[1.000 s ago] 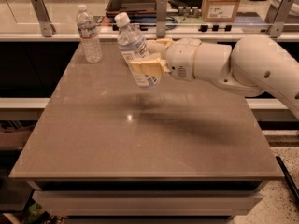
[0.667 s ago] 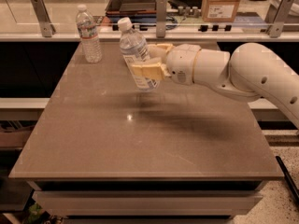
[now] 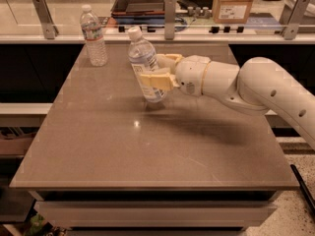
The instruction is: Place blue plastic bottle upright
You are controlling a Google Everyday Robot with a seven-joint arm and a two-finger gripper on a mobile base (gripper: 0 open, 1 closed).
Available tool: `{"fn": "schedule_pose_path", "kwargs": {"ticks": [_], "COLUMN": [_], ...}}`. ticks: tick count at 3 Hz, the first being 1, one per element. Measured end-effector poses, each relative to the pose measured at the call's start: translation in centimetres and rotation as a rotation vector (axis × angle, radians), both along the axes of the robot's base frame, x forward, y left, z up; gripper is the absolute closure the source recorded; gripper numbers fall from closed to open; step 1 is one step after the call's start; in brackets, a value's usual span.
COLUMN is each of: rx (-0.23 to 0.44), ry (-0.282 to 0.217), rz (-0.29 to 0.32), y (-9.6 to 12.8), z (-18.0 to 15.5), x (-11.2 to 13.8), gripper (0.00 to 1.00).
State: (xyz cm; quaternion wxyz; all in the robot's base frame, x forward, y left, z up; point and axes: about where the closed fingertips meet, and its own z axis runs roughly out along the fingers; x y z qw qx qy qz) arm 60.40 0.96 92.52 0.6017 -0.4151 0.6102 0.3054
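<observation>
The gripper [image 3: 153, 69] is over the back middle of the table [image 3: 147, 151], reaching in from the right at the end of a thick white arm [image 3: 266, 87] that stretches across the right side of the table top. Its two pale yellow fingers [image 3: 155, 79] are closed around the blue plastic bottle [image 3: 141, 55], one across the front of the body and the other behind it, pressed against the middle of the bottle with no gap showing. The bottle is close to upright, white cap on top, leaning a little so that the cap sits to the left of the base. Its base is down at the table surface, right over its own dark shadow, but whether it touches the table or hangs just above it cannot be told. The pale label shows below the front finger. A second clear bottle [image 3: 93, 36], slimmer and with a narrow red-and-white label, stands upright near the back left corner of the table, well apart from the gripper. Behind the table runs a counter with upright metal posts [image 3: 170, 16], a dark tray [image 3: 142, 1] and a cardboard box [image 3: 232, 3]
</observation>
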Motion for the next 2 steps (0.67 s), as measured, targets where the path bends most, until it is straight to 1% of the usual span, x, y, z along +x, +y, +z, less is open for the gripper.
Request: {"fn": "schedule_pose_path", "kwargs": {"ticks": [1,2], "rx": [0.028,0.058], "ry": [0.029,0.041], "rz": [-0.006,-0.006], "y": [-0.25,-0.47], "z": [-0.93,-1.65], "x": [0.53,0.99], "gripper": [1.00,1.00]}}
